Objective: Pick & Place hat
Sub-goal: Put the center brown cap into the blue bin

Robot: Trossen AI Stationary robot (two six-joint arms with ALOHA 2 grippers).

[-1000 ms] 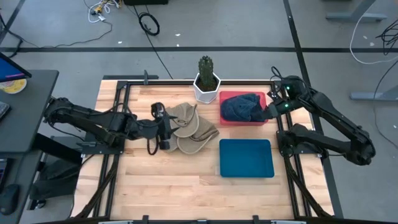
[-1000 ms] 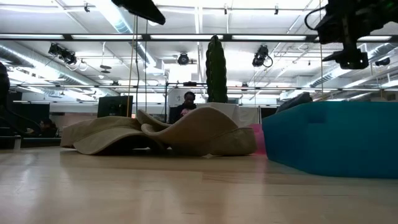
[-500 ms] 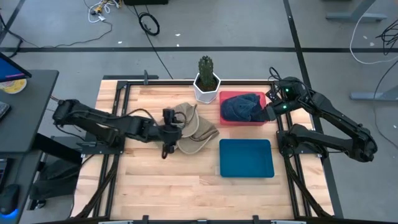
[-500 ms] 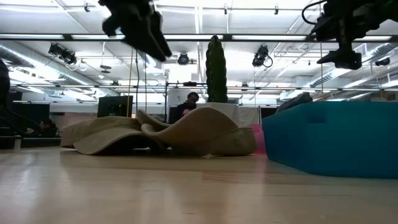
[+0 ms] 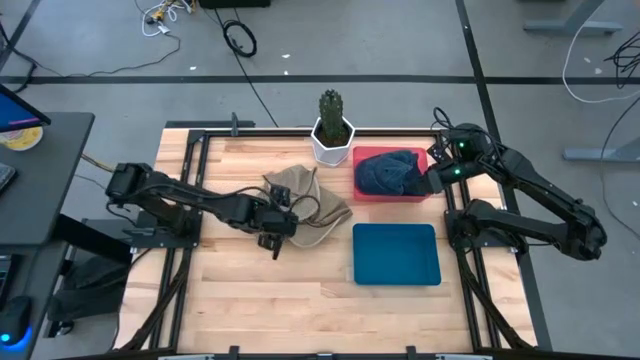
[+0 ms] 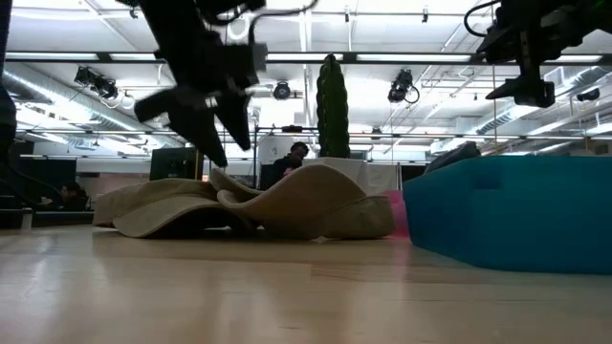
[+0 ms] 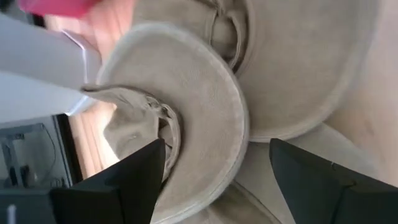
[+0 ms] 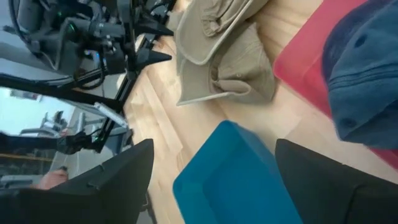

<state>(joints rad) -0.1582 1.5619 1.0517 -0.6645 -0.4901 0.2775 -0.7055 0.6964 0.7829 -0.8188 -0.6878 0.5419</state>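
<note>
A pile of tan hats (image 5: pixel 318 203) lies on the wooden table left of centre, brims down and overlapping (image 6: pixel 287 203). My left gripper (image 5: pixel 283 228) hangs open just above the pile's near left part (image 6: pixel 206 119), tipped steeply down. In the left wrist view one tan brim (image 7: pixel 205 106) lies between its fingers (image 7: pixel 217 180); no touch shows. A dark blue hat (image 5: pixel 390 172) lies in the red tray (image 5: pixel 362 190). My right gripper (image 5: pixel 432 180) waits open above that tray's right end (image 8: pixel 217 180).
An empty blue tray (image 5: pixel 396 253) stands near the right, in front of the red tray. A cactus in a white pot (image 5: pixel 333 132) stands at the far edge, just behind the hats. Bare wood lies left of and in front of the pile.
My left gripper has come down from high above the table to just over the tan hats. It has also gone a little toward the right and near edges and tipped more steeply downward. The hats have not moved.
</note>
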